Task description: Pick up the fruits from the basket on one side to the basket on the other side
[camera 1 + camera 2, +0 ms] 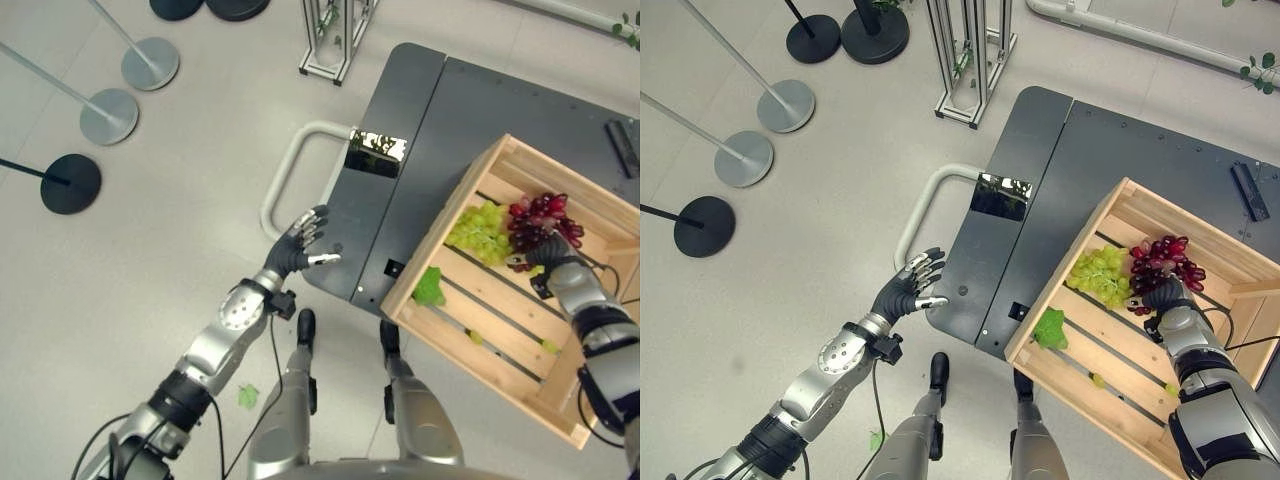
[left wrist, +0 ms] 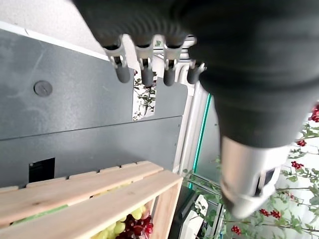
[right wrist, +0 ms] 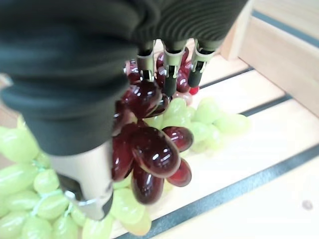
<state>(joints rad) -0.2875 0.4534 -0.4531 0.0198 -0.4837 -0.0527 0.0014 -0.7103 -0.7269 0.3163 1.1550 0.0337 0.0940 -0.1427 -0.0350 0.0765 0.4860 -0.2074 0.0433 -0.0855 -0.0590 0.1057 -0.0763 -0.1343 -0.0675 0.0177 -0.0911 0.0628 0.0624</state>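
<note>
1. A dark grey table [image 1: 1120,170] lies toward 1 o'clock, with a seam across it.
2. A pale curved handle [image 1: 923,195] juts from its 9 o'clock edge.
3. A shiny plate [image 1: 1001,196] sits by that handle.
4. Round stand bases [image 1: 743,158] cluster at 10 o'clock on the floor.
5. A metal frame [image 1: 973,60] stands at 12 o'clock.
6. A black bar [image 1: 1249,191] lies at 3 o'clock on the table.

The right hand [image 1: 1167,297] covers the near side of the red grapes [image 1: 1167,259]; its fingertips are over them. The crate [image 1: 452,330] runs off the picture's right edge, hiding its far corner.
</note>
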